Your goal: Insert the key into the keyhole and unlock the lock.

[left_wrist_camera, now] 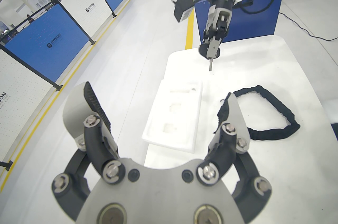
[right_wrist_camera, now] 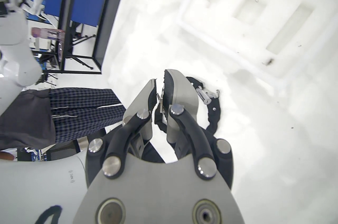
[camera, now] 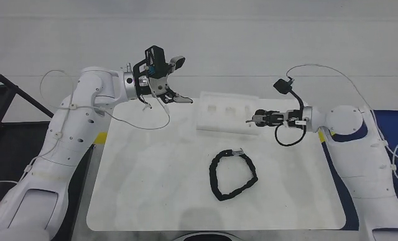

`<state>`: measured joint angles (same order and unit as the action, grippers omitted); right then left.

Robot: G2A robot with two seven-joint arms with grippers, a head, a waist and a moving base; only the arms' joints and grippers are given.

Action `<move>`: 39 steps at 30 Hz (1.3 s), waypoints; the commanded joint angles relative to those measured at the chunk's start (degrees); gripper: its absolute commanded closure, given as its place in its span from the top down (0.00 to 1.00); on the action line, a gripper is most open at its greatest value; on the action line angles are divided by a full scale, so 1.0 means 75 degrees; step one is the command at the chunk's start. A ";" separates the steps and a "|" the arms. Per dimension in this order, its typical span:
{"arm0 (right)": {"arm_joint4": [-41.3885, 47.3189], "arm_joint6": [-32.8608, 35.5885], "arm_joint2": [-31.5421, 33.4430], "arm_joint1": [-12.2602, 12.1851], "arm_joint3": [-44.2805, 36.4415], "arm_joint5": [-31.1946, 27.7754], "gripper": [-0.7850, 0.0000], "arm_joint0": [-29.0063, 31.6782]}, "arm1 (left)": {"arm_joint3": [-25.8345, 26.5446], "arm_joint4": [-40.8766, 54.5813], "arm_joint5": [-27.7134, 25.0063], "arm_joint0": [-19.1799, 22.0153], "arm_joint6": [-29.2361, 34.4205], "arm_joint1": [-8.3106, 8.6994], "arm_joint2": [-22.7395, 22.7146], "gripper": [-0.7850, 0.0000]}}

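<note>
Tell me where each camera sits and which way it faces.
Top view: above the arms, looking down on the table, chain lock and foam tray; left gripper and right gripper show.
Left wrist view: behind the open left gripper, facing across the table at the right gripper holding the key.
Right wrist view: behind the right gripper, aimed down at the chain lock's metal end.
Shared: all three show chain lock and foam tray.

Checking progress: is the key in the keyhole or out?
Out. The right gripper holds the key by the foam tray, apart from the chain lock lying on the table.
</note>
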<state>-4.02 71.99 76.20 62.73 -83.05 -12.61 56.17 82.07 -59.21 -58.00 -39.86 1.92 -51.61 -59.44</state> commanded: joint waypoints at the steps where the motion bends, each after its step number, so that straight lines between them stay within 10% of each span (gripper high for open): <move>1: 0.0473 0.0027 0.0376 -0.0061 -0.0125 -0.0088 0.00 0.0324 | 0.0000 0.0000 0.0000 0.0000 0.0000 0.0000 0.0000 1.00; 31: 0.1619 -0.0440 0.1876 -0.0341 -0.1028 -0.0411 0.00 0.1491 | 0.0016 -0.0016 0.0225 -0.0115 0.0037 -0.0008 0.0017 1.00; 39: 0.1619 -0.0440 0.1876 -0.0341 -0.1028 -0.0411 0.00 0.1491 | -0.0609 -0.0175 0.0595 -0.0285 0.0196 -0.0312 0.1028 1.00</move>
<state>8.12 68.69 90.27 60.17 -90.76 -15.69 67.35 78.97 -61.18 -53.24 -41.94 4.14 -53.51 -53.16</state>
